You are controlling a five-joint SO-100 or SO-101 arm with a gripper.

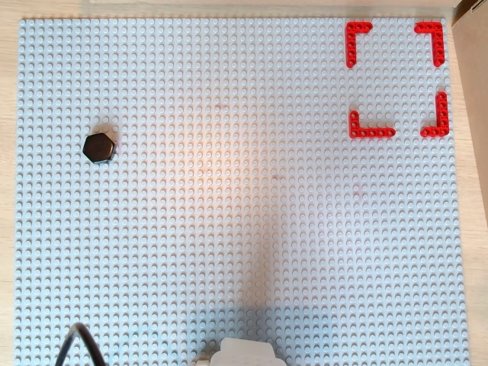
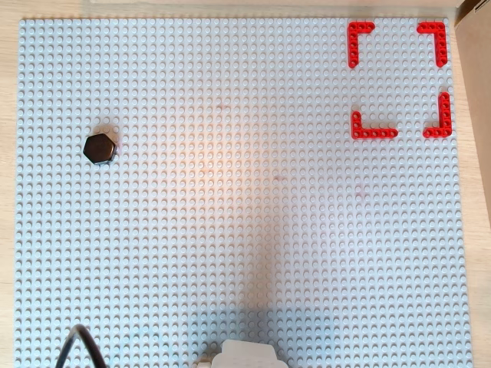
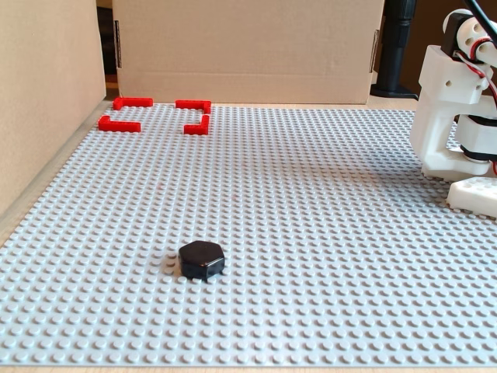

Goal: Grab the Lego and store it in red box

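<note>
The Lego (image 1: 99, 147) (image 2: 100, 148) is a small black hexagonal piece with a glossy top, lying alone on the left side of the baseplate in both overhead views. In the fixed view the Lego (image 3: 202, 259) sits near the front, left of centre. The red box (image 1: 371, 133) (image 2: 374, 133) is a square outline of red L-shaped corner pieces at the top right in both overhead views, and the red box (image 3: 119, 124) is at the far left in the fixed view. Nothing lies inside it. The gripper is out of view; only part of the white arm (image 3: 454, 116) shows.
A large light-grey studded baseplate (image 1: 244, 191) covers the table. The white arm base (image 1: 242, 353) pokes in at the bottom edge, with a black cable (image 1: 76, 343) to its left. Cardboard walls (image 3: 248, 47) stand behind the plate, and another cardboard wall (image 3: 46, 93) runs along its left.
</note>
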